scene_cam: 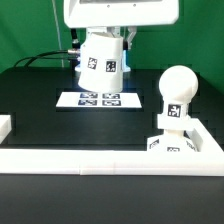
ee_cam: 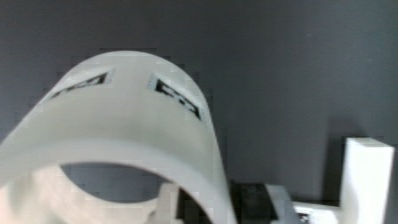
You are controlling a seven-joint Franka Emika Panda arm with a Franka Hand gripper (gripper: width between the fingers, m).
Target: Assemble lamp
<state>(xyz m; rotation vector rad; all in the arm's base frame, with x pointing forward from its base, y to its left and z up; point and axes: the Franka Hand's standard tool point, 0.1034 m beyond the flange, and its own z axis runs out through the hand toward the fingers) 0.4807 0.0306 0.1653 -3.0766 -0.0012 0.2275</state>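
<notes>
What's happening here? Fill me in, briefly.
The Franka arm's end effector has the lamp shade in its grip, lifted above the marker board on the black table. The bulb is already seated in the lamp base, which sits at the exterior view's right inside the white corner frame. The shade has not yet gone over the bulb.

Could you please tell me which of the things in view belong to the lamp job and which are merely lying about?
Belong to the job:
- shade, under the end effector
- bulb, standing on the base
- base

Lying about:
- marker board
- white rail along the table edge
- cables behind
</notes>
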